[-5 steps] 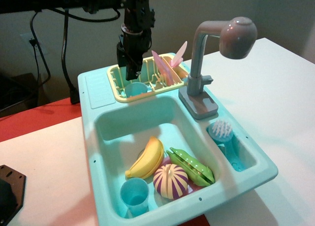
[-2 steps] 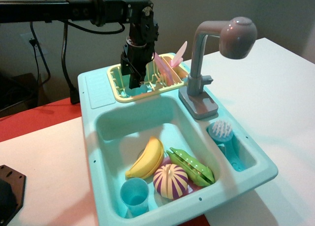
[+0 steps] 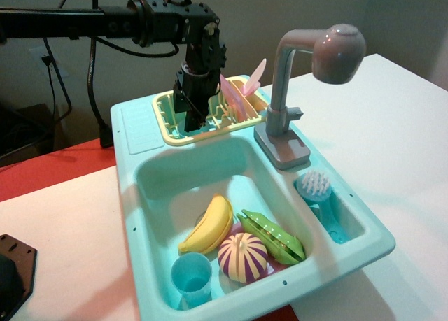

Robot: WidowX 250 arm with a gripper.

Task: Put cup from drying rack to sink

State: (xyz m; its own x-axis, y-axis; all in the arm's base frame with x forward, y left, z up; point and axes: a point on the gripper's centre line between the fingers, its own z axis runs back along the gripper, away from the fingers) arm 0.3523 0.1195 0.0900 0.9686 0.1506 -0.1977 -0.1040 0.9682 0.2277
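Cup (image 3: 187, 133) sits in the drying rack (image 3: 210, 116), at its left end, almost wholly hidden now; only a sliver of light blue peeks out. No writing or labels can be read anywhere. The gripper (image 3: 191, 118) has dropped from above the rack right down over the cup since a second ago. Whether its fingers are apart or clamped, I cannot tell. Below, the sink (image 3: 161, 170) basin holds a banana (image 3: 210, 225) and a tumbler (image 3: 191, 277).
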